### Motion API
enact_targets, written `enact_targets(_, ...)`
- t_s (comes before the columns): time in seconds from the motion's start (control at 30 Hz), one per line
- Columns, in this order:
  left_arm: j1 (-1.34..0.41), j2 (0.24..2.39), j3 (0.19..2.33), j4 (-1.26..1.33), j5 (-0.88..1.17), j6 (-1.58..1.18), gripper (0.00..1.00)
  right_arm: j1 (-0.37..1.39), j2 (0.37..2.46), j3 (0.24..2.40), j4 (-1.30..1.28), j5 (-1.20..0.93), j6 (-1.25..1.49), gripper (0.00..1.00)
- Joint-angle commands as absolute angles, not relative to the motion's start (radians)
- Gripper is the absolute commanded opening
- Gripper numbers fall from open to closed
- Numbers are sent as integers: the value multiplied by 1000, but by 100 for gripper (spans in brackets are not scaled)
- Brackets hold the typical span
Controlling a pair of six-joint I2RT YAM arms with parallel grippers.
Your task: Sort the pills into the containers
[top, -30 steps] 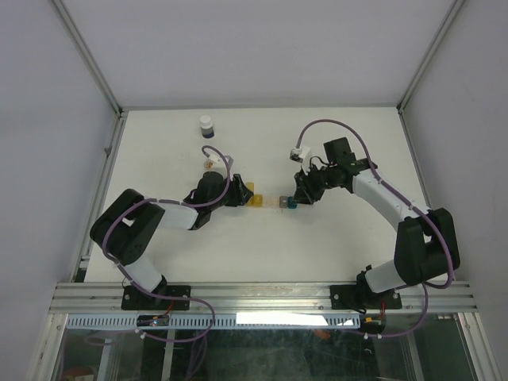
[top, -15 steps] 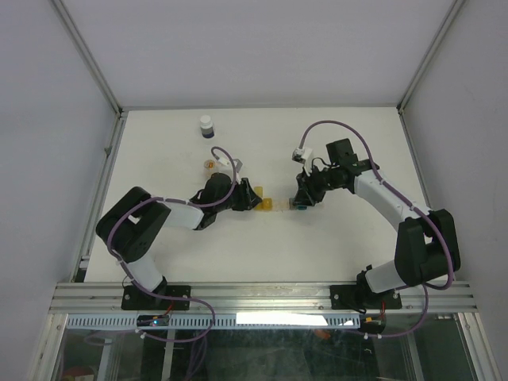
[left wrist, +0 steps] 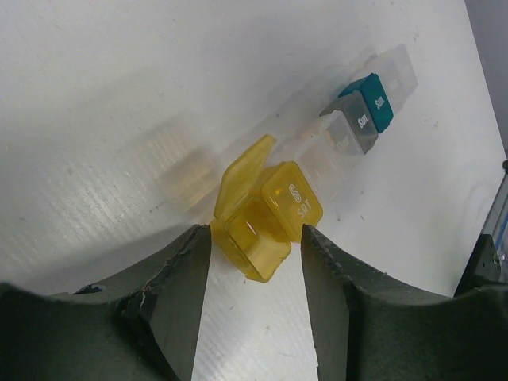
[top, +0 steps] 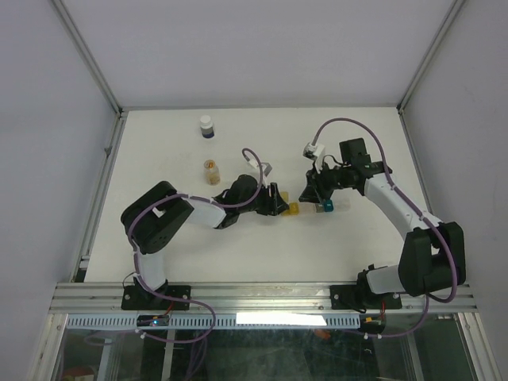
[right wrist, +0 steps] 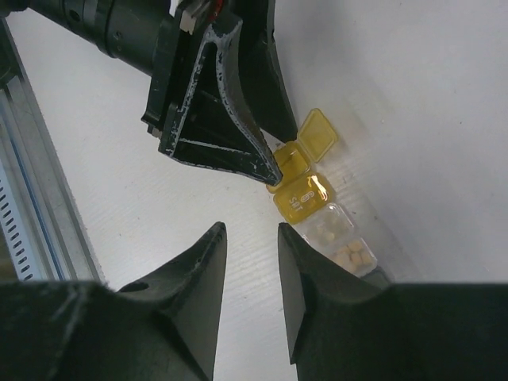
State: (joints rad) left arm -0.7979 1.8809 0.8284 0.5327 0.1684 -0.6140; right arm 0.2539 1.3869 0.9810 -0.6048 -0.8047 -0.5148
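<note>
- Across the worktop [top: 159, 159], the containers [top: 308, 209] have slid toward 3 o'clock since a second ago. They now lie just right of centre, between my two arms.
- My left end effector [top: 279, 203] has followed them, with the arm stretched much further toward 3 o'clock. The right end effector [top: 317, 195] has shifted only slightly the same way and hovers at the strip's teal end.
- That reach has uncovered a small amber vial [top: 211, 171], which the left arm half hid before. The white-capped bottle [top: 206, 126], at 12 o'clock from it, has not moved.
- The strip is a row of joined translucent plastic cubes with rounded corners: two yellow, then clear ones, then a teal lid [left wrist: 369, 99], with a clear one last.
- The end yellow compartment [left wrist: 252, 242] has its hinged lid [left wrist: 244, 173] flipped up. Its neighbour's lid reads SAT.
- My left fingers are dark and matte with scuffed edges. They straddle that open yellow cube, and I cannot tell whether they pinch it or not.
- My right fingers stand apart with bare worktop in the gap, holding nothing.
- Small pale round pills [right wrist: 353, 255] show through one clear compartment in the right wrist view. I cannot count them, and the strip's far end is cut off behind my right finger.
</note>
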Motion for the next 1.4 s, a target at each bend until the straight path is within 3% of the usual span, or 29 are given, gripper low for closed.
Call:
enact_targets(0.0,-795,1780,805,594,150,-571,54,224,1322,980,-601,-871,-545,36)
enact_targets(0.13,-748,1693,755,606,142,-494,66,213,1296,980,-607,-877,-558,36)
enact_targets(0.33,-634,1576,730,614,163,-425,71,202,1246,970,-600,-891,-566,37)
enact_targets(0.53,-582,1457,717,569,10,-335,91,197,1207,961,-591,-909,-569,37)
enact_targets(0.6,-568,1409,708,541,-43,-323,99,196,1204,958,-592,-917,-572,43)
enact_targets(0.8,-546,1300,692,441,-221,-291,99,196,1223,957,-615,-967,-590,53)
enact_targets(0.93,-486,1285,716,341,-235,-281,99,196,1224,956,-620,-975,-598,57)
enact_targets(1.23,-381,1505,912,79,-326,-289,98,196,1229,954,-624,-983,-599,58)
enact_targets(1.37,-378,1604,991,17,-319,-275,85,196,1239,957,-628,-985,-601,58)
